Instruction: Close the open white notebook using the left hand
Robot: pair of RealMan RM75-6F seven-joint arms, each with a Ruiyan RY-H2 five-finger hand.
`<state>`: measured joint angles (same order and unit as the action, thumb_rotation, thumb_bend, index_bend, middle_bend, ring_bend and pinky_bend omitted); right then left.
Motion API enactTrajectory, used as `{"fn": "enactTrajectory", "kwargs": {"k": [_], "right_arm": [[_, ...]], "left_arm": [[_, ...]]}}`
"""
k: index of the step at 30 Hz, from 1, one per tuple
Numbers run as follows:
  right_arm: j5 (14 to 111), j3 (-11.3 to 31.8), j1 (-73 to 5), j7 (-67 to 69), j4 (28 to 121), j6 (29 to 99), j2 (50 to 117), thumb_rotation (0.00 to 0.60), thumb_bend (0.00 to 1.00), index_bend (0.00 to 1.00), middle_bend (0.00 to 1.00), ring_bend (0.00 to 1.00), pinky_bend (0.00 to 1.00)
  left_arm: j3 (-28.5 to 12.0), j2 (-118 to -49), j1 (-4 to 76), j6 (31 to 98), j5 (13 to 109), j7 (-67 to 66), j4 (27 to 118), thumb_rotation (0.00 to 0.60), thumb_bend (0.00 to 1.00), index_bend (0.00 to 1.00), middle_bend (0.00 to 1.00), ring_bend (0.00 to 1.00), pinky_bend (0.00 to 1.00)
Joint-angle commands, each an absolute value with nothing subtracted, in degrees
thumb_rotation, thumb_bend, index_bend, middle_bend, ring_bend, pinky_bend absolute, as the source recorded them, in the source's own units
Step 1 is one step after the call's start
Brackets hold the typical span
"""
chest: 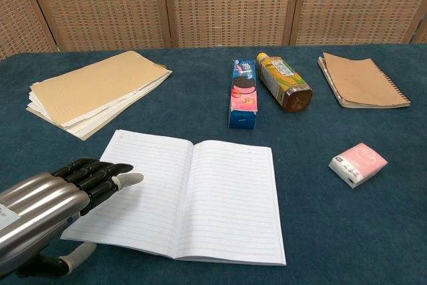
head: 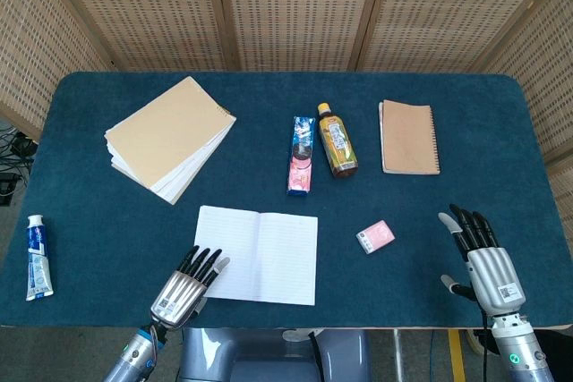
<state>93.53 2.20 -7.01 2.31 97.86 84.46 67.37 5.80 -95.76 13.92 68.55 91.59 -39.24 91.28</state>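
Task barely under way: the white notebook (chest: 183, 201) is lying open and flat on the table (head: 430, 212), both lined pages facing up, no page lifting yet, so the whole closing fold is remaining to be done. The notebook is sitting at the near edge, a little left of centre and slightly skewed to that edge. The left hand (chest: 57, 208) is reaching over the notebook's near-left corner, fingers (chest: 100, 177) extended and a little apart, holding nothing; the fingertips are appearing to rest on or hover just over the left page, though contact is hard to judge from either view. The spine is lying well to the right of the fingertips. The right hand (head: 483, 261) is hanging at the table's near-right edge, fingers spread, empty, well apart from the notebook
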Motion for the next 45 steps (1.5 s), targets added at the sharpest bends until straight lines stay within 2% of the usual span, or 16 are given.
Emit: {"fn": "enactTrajectory", "kwargs": {"k": [1,16,21,26,34,40,45], "right_arm": [[93.09,2.35,-7.28,2.24,97.62,84.02,67.63,0.600,0.11,0.00,0.00,0.00,0.00],[93.24,1.74,-5.72,2.20,97.99,86.65,66.59,0.600,0.11,0.00,0.00,0.00,0.00],[93.32,1.78,-5.07,2.72,98.14,87.92,66.03,0.600,0.11,0.00,0.00,0.00,0.00],[93.16,1.73,-4.75,3.39,98.14,88.26,65.51,0.600,0.11,0.00,0.00,0.00,0.00],[93.02,1.72,-4.74,3.55,98.15,88.02,65.36,0.600,0.11,0.00,0.00,0.00,0.00],[92.91,1.73,-4.78,3.47,98.08,87.83,65.46,0.600,0.11,0.00,0.00,0.00,0.00],[92.73,1.93,-4.71,4.06,98.17,88.03,65.09,0.600,0.11,0.00,0.00,0.00,0.00]], "left_arm": [[5.19,-96.16,14.51,68.77,92.20,-39.63,90.81,0.600,0.46,0.00,0.00,0.00,0.00],[3.80,-98.36,17.08,73.20,100.02,-40.58,89.45,0.600,0.46,0.00,0.00,0.00,0.00],[2.42,-98.99,18.37,74.12,102.03,-40.48,90.47,0.600,0.42,0.00,0.00,0.00,0.00],[1.33,-100.86,19.32,73.50,102.02,-41.04,89.59,0.600,0.31,0.00,0.00,0.00,0.00],[0.30,-103.87,20.18,72.45,100.98,-42.49,88.15,0.600,0.30,0.00,0.00,0.00,0.00],[-2.02,-106.93,21.88,71.80,100.76,-45.08,89.17,0.600,0.30,0.00,0.00,0.00,0.00],[-2.04,-108.81,22.49,71.39,100.68,-46.86,89.08,0.600,0.30,0.00,0.00,0.00,0.00]]}}
